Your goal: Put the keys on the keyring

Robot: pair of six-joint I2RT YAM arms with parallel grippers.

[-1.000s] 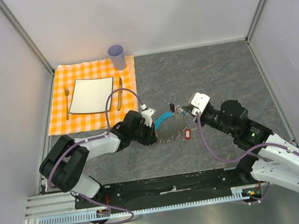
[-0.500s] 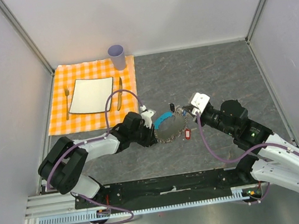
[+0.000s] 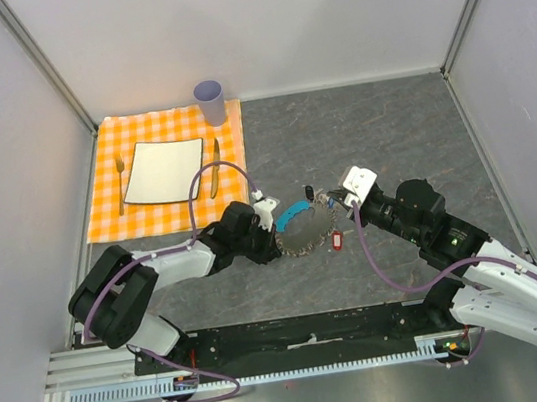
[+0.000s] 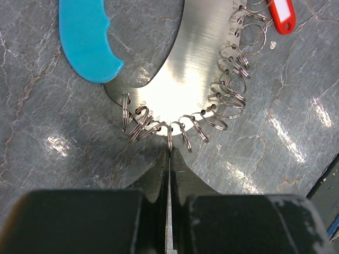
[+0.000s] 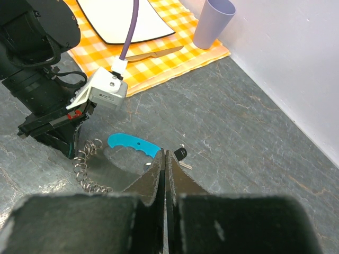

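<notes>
Grey marbled table [image 3: 388, 122], white walls [image 3: 272, 18], orange placemat [image 3: 115, 222] at 10 o'clock; left arm [image 3: 181, 259] low, jaws pinching keyring [image 4: 185, 69]; right arm [image 3: 422, 213] jaws shut.

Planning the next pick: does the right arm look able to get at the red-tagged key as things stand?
Probably yes: the red-tagged key lies uncovered close to the right claw, with nothing between them. That claw is shut and must open first.

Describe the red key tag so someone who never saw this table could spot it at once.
On the grey stone-patterned table, right of the orange checked placemat, a crescent steel keyring lies between the two arms. The red tag lies just off its edge on the right arm's side. It is the only red piece there; the keyring's handle is cyan.
</notes>
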